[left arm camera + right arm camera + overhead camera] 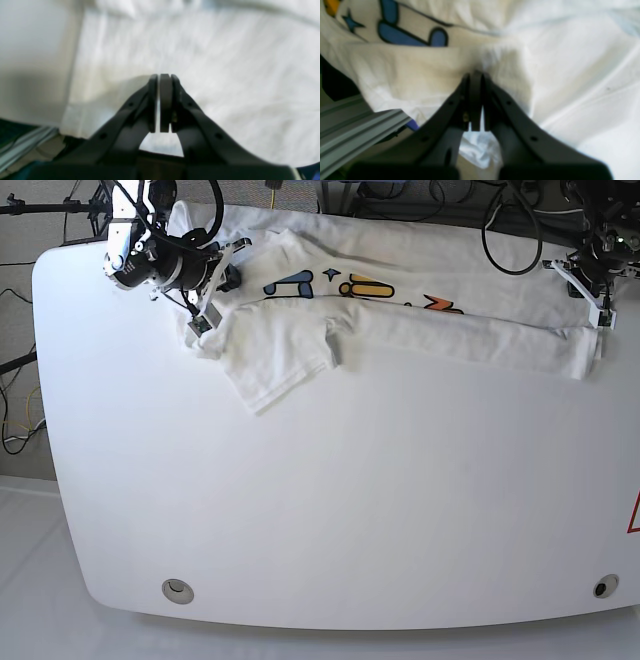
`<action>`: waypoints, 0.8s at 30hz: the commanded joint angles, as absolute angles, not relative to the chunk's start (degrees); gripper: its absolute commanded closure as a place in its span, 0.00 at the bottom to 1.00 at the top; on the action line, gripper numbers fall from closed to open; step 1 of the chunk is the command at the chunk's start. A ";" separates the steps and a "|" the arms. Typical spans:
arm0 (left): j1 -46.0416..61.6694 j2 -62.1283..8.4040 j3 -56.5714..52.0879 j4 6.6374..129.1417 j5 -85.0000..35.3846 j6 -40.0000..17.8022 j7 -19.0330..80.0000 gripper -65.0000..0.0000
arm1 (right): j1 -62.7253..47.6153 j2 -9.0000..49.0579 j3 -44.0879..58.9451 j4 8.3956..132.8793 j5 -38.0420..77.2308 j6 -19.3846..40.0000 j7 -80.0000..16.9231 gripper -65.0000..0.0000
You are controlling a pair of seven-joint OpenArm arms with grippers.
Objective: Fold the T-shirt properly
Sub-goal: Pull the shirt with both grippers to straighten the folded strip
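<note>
Basically, your white cotton T-shirt w/ blue-and-yellow cartoon print (pixel 400 320) lies long-axis across the far edge of the white bench (pixel 330 510), w/ right gripper (pixel 203 318) at one end, left gripper (pixel 601 313) at the other, both jaws together on cloth.

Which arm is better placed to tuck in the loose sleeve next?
Probably the right. The right gripper is shut at the shoulder end of the T-shirt, just above the sleeve that splays toward the table's middle. The left gripper is shut at the far hem end.
</note>
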State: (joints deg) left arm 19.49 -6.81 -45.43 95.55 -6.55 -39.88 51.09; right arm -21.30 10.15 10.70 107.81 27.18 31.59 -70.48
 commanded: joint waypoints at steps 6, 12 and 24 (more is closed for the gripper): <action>17.54 -7.60 -43.82 90.95 -3.30 -39.78 50.15 1.00 | -20.70 9.36 10.59 104.48 23.52 31.69 -69.58 1.00; 15.87 -7.60 -43.65 87.78 -1.19 -39.78 47.69 1.00 | -18.42 9.63 10.59 102.55 20.88 31.34 -68.26 1.00; 13.93 -7.60 -38.46 83.12 -0.84 -39.69 43.30 1.00 | -11.21 9.80 10.59 98.07 15.34 31.69 -68.09 1.00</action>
State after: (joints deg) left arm 13.39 -8.49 -39.92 85.19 -3.68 -38.33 36.93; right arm -12.03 9.19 10.44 99.15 21.69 33.01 -64.64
